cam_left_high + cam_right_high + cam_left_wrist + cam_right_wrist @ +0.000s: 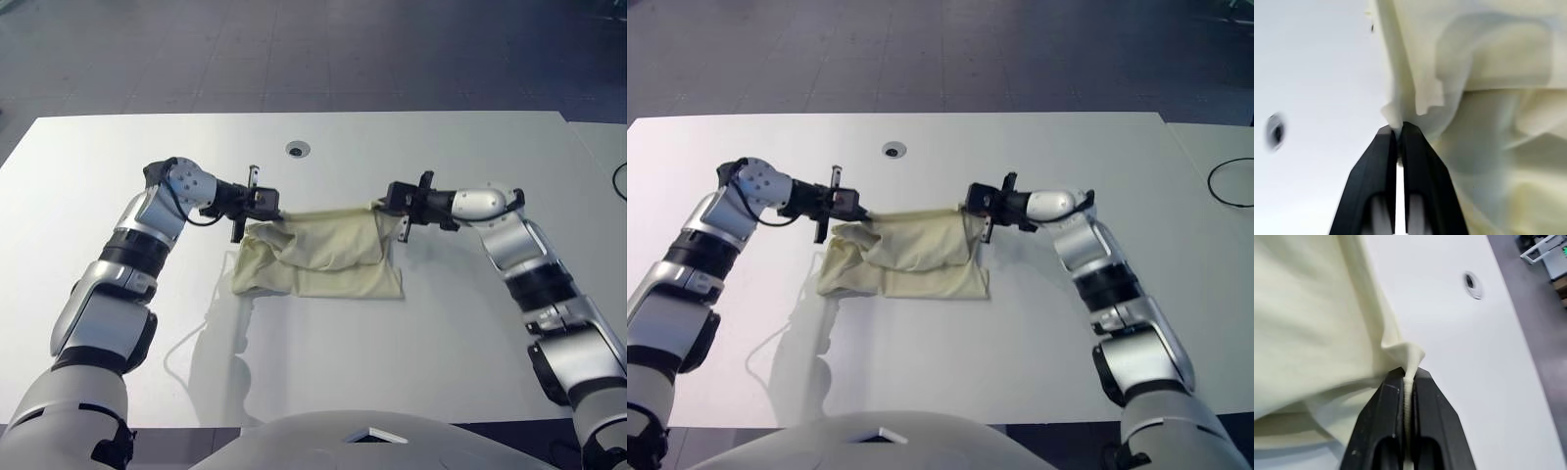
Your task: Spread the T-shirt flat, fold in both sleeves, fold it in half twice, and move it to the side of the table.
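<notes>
A pale yellow cotton T-shirt (323,257) lies crumpled at the centre of the frame on a white rectangular table (451,333). The left gripper (268,206) is clamped on its upper left corner and the right gripper (385,204) on its upper right, with the top edge stretched between them.

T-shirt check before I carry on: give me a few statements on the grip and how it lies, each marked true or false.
1. The left gripper and the right gripper are both shut on the T-shirt. True.
2. The T-shirt lies smooth and flat. False: it is rumpled, with overlapping folds.
3. A round hole in the table lies beyond the T-shirt. True.
4. The T-shirt sits at the table's side edge. False: it is near the middle.
</notes>
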Robot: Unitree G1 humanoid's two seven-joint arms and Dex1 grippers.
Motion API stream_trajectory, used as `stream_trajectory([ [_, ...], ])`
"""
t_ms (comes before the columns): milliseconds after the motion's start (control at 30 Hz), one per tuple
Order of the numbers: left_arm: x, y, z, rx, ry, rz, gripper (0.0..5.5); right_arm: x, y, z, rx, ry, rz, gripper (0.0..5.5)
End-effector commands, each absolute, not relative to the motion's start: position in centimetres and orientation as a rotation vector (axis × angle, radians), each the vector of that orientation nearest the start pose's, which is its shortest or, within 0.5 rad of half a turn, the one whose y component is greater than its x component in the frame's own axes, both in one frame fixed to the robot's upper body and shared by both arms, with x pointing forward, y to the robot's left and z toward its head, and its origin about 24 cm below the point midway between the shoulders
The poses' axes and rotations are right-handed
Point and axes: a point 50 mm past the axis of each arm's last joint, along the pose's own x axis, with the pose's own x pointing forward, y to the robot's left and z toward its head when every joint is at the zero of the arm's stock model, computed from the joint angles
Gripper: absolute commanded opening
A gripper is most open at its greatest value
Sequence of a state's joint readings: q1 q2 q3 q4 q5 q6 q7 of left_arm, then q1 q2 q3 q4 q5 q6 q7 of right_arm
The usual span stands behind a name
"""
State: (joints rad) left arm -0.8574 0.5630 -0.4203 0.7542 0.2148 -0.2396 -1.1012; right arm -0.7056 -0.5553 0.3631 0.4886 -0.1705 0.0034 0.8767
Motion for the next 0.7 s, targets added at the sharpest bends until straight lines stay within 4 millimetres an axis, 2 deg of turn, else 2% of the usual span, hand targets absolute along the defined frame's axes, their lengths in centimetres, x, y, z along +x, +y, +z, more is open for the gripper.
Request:
stream_trajectory([
  [33,38.6,16.7,13.5,1.051,0.303,-0.992,0.00,38.8,-14.9,13.8,-0.974,0.177,0.873,0.02],
  [167,40.4,16.6,15.0,1.056,0.284,-0.807,0.00,40.7,-14.1,15.8,-0.997,0.142,0.788,0.02],
  [333,42.0,16.7,18.3,1.113,0.207,-0.581,0.00,42.2,-14.1,18.8,-1.014,0.097,0.576,0.02],
  [700,43.2,15.8,23.9,1.177,0.030,-0.289,0.00,43.3,-14.9,25.0,-1.027,-0.079,0.198,0.01],
])
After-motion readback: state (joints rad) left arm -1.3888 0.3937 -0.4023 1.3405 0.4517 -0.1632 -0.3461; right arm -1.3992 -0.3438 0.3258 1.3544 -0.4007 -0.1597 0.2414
